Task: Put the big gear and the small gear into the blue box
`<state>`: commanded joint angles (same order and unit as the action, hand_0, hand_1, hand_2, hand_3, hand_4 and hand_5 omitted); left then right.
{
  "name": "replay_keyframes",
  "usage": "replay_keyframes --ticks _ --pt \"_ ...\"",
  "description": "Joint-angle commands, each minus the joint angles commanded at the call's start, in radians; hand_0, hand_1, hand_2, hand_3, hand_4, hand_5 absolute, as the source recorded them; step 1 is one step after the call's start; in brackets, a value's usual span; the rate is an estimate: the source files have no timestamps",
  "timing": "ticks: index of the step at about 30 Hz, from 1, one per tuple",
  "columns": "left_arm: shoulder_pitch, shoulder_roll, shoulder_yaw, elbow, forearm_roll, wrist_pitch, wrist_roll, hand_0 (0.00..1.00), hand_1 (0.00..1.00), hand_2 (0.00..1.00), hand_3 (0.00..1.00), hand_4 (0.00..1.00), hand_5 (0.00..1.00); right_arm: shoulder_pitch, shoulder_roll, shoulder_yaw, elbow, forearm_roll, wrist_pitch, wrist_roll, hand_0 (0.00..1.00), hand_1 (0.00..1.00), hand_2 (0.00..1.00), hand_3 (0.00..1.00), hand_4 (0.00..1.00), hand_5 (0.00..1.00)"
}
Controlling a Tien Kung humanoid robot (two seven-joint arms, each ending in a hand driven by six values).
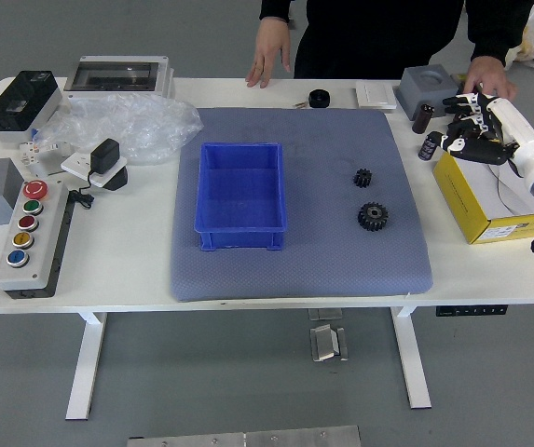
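Hiding part of the yellow box (460, 196), the right hand (453, 121) has its fingers loosely spread, gripping nothing; whether they touch the dark bottle (428, 151) is unclear. Both the big gear (373, 216) and small gear (362, 177) lie on the mat (327, 265), beside the blue box (240, 228). The person, cropped above, has both hands at the far edge.

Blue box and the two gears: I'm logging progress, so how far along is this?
Nothing looks done: the blue box is empty. The right hand, off to the gears' right, holds neither. Remaining: placing the big gear and small gear, both on the mat.
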<state>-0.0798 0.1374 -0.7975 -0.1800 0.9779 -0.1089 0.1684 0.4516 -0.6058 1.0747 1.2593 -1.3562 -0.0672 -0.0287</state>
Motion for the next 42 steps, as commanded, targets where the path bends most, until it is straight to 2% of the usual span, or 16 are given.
replay_keyframes --ticks 6,11,19,30,42 --pt "0.002 0.000 0.001 0.000 -0.002 0.000 0.001 0.918 0.902 0.897 0.886 0.819 0.354 0.029 -0.003 -0.072 -0.017 -0.106 0.001 -0.025 0.746 0.649 0.740 0.703 0.797 0.223" --pt "0.002 -0.001 0.001 0.000 -0.002 0.000 0.001 0.919 0.900 0.897 0.885 0.818 0.355 0.057 -0.001 -0.141 -0.036 -0.221 0.020 -0.048 0.744 0.650 0.747 0.722 0.787 0.209" --pt "-0.001 -0.002 0.000 0.000 0.002 0.000 0.001 0.918 0.900 0.897 0.885 0.817 0.354 0.094 0.020 -0.233 -0.073 -0.362 0.038 -0.076 0.748 0.658 0.759 0.759 0.779 0.197" --pt "0.001 0.000 0.002 0.000 0.005 -0.001 0.003 0.919 0.900 0.897 0.884 0.817 0.355 0.143 0.062 -0.333 -0.109 -0.462 0.088 -0.117 0.740 0.662 0.771 0.787 0.770 0.186" --pt "0.003 0.004 0.004 0.000 0.009 -0.001 0.003 0.919 0.901 0.897 0.884 0.817 0.356 0.184 0.097 -0.412 -0.129 -0.502 0.144 -0.143 0.744 0.665 0.773 0.787 0.767 0.185"
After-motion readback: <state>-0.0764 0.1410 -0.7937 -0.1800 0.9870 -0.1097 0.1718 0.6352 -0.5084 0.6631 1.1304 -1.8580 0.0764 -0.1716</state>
